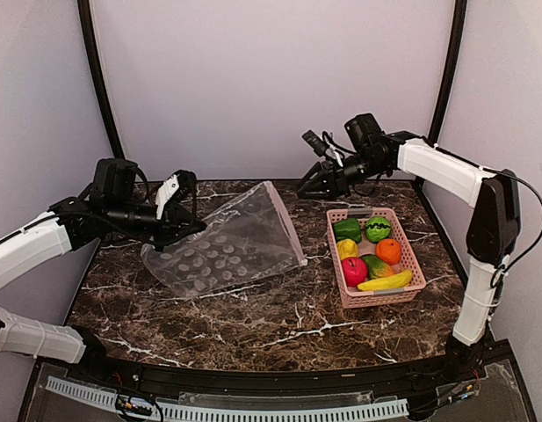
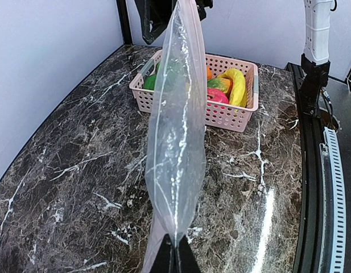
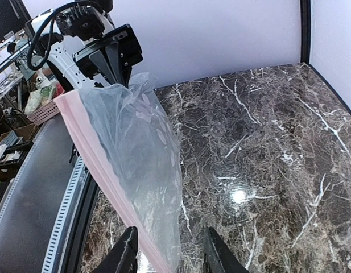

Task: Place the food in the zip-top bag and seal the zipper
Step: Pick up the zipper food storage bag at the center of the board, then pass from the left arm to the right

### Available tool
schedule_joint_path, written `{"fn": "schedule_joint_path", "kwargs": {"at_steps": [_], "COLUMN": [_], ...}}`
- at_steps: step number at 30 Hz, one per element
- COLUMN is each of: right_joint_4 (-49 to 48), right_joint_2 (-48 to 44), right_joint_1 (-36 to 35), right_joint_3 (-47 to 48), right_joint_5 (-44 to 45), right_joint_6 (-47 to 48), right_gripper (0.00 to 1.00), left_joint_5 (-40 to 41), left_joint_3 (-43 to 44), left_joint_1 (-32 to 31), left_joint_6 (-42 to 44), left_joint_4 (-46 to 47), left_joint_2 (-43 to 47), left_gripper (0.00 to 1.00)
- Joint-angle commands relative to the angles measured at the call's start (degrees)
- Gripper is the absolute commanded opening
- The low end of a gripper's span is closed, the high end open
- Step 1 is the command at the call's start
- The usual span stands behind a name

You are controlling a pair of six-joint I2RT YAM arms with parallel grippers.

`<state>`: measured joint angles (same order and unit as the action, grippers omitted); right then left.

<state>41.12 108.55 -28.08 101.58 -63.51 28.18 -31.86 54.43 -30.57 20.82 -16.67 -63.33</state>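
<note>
The zip-top bag (image 1: 227,248) hangs clear and dotted above the table, and my left gripper (image 1: 184,227) is shut on its closed end. In the left wrist view the bag (image 2: 178,142) rises edge-on from the left gripper (image 2: 175,257). The pink zipper (image 1: 288,227) runs along the mouth edge on the right. My right gripper (image 1: 307,186) is open at the mouth's far corner. In the right wrist view the bag (image 3: 135,153) and zipper (image 3: 95,165) hang down between the spread fingers of the right gripper (image 3: 170,256). The food lies in the basket: apple (image 1: 354,271), banana (image 1: 386,281), orange (image 1: 388,251), green pepper (image 1: 346,229).
The pink slatted basket (image 1: 373,298) stands at the right of the marble table, right of the bag's mouth. In the left wrist view this basket (image 2: 221,116) sits beyond the bag. A black frame post and pale walls close off the back.
</note>
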Motion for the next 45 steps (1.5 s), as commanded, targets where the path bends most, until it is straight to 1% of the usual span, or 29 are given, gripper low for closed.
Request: {"fn": "schedule_joint_path", "kwargs": {"at_steps": [1,6,8,13,19,24,28,30,43,45], "right_joint_4": [1.25,5.42,5.72,1.02,-1.89,-2.52,-3.2,-3.84,-5.85,-5.95], "right_joint_2": [-1.49,-0.28,0.15,0.67,1.2,1.4,1.62,1.71,3.72,3.94], "right_joint_1": [-0.49,-0.65,-0.83,-1.08,-1.98,-3.38,-4.05,-4.25,-5.01,-5.07], "right_joint_3": [-3.98,-4.76,-5.67,-7.73,-7.45,-7.35,-7.45,-7.58,-8.04,-8.0], "right_joint_5": [-3.34,-3.83,-2.76,0.14,1.17,2.2,3.4,3.84,5.03,4.94], "right_joint_6": [4.86,8.76,9.37,5.87,3.96,3.82,3.07,2.39,0.57,0.28], "right_gripper": [0.39,0.4,0.4,0.38,0.32,0.26,0.24,0.21,0.15,0.05], "left_joint_5": [0.08,0.06,-0.07,-0.31,-0.78,-0.87,-1.04,-1.28,-1.36,-1.21], "left_joint_3": [0.07,-0.05,-0.36,-0.91,-0.06,0.99,1.35,1.46,2.68,2.85], "left_joint_1": [-0.37,-0.37,-0.37,-0.37,-0.35,-0.37,-0.37,-0.37,-0.35,-0.37], "left_joint_6": [-0.21,-1.74,-2.55,-2.97,-2.9,-2.6,-2.58,-2.55,-1.28,-1.16], "left_joint_4": [1.25,3.14,4.04,5.2,5.05,4.51,4.29,4.18,3.82,3.83], "left_joint_2": [-0.49,-0.96,-1.08,-1.35,-2.71,-3.83,-4.29,-4.34,-4.32,-4.49], "left_gripper": [0.01,0.01,0.01,0.01,0.01,0.01,0.01,0.01,0.01,0.01]}}
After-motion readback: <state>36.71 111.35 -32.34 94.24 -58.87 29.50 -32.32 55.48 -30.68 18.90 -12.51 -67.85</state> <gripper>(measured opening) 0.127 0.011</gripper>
